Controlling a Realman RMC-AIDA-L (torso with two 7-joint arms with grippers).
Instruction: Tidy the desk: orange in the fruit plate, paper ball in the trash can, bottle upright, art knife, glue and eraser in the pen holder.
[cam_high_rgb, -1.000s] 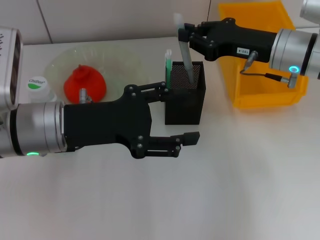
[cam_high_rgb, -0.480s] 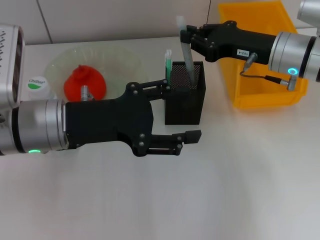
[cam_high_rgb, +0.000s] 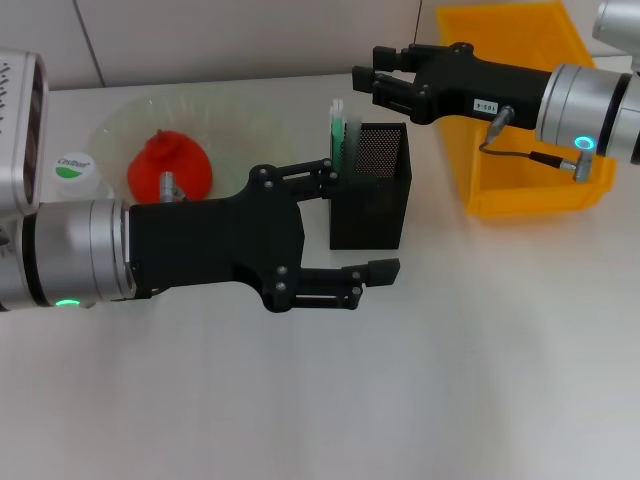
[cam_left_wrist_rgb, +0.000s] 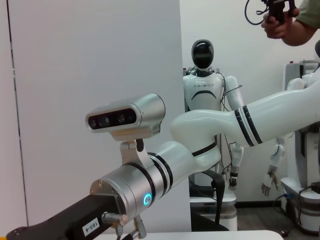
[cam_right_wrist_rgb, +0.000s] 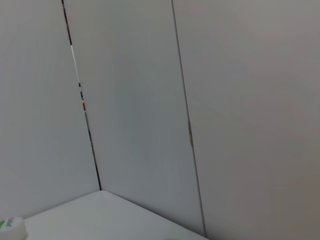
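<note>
The right tool (cam_high_rgb: 362, 80) is hovering spread just above the mesh pen holder (cam_high_rgb: 370, 200), the green-and-white stick (cam_high_rgb: 339, 135) already standing inside. It should be lifting straight up, avoiding the rim. The left tool (cam_high_rgb: 360, 235) is waiting spread beside the holder.

White desk (cam_high_rgb: 420, 400) against a pale panelled wall (cam_high_rgb: 240, 35).
Dark seams split the wall; beyond it, a bright room with white humanoid robot (cam_left_wrist_rgb: 205, 75).
</note>
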